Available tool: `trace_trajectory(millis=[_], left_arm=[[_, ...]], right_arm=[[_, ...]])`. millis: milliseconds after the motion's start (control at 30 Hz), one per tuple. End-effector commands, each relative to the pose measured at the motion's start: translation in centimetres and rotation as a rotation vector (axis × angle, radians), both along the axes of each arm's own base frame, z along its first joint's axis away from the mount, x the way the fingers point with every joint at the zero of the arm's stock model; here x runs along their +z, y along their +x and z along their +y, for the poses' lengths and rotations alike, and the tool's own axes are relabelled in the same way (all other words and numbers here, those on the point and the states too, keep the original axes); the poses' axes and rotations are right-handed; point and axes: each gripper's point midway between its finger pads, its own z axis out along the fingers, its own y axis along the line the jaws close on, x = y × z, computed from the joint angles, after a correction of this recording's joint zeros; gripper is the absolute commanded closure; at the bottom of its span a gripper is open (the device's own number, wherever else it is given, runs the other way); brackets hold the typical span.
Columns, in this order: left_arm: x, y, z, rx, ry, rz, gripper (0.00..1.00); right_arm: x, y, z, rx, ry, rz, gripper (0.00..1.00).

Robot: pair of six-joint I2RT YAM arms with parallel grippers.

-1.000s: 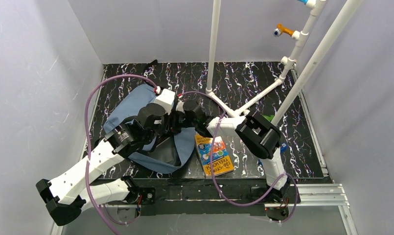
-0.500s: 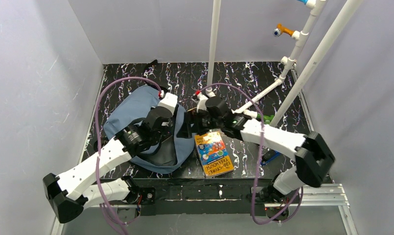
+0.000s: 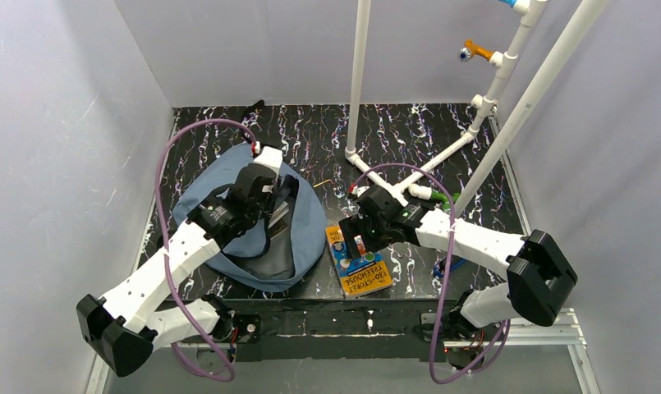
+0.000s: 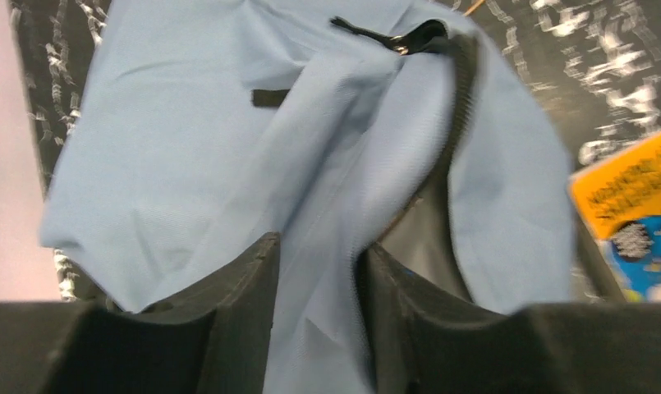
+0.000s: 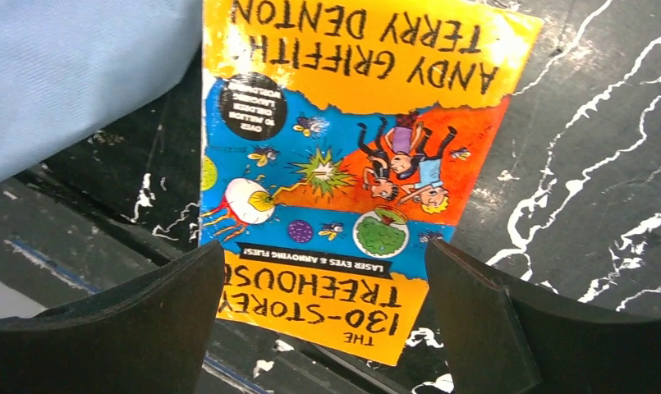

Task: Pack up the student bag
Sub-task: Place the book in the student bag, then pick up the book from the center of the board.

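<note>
Left gripper [image 4: 319, 254] straddles a bag [image 4: 146, 148] fold at frame left, grip unclear; the mouth may slump. Right gripper [image 5: 323, 263] gapes over the book [image 5: 351, 164].

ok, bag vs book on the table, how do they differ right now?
Size: the bag is far larger than the book. Look: the bag is plain slate-blue soft fabric, crumpled; the book is a flat paperback with a bright orange and blue cover. State: a fold of the bag sits between the left gripper's close-set fingers; the book lies ungripped under the wide-open right gripper. Shared: both rest side by side on the black marbled table.
</note>
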Motion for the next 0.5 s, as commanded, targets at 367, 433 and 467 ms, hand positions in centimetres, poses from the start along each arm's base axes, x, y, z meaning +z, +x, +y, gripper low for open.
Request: trace_trajectory(millis=[367,433,467], left_arm=[[3.6,-11.1,-16.9,-0.351,-0.837,0.390,0.33],[1.7,-12.0,-18.6,-0.324,-0.800,0.416,0.32],[0.7,-12.2,-19.1,-0.287,-0.784,0.430,0.33]], right_arm=[[-2.5,1.5,-4.0,-0.168,-0.151,-0.057,0.03],[-2.2,1.6,-4.2,-0.190,-0.139,-0.068,0.03],[-2.0,1.6,-4.3,-0.196,-0.129,-0.072,0.03]])
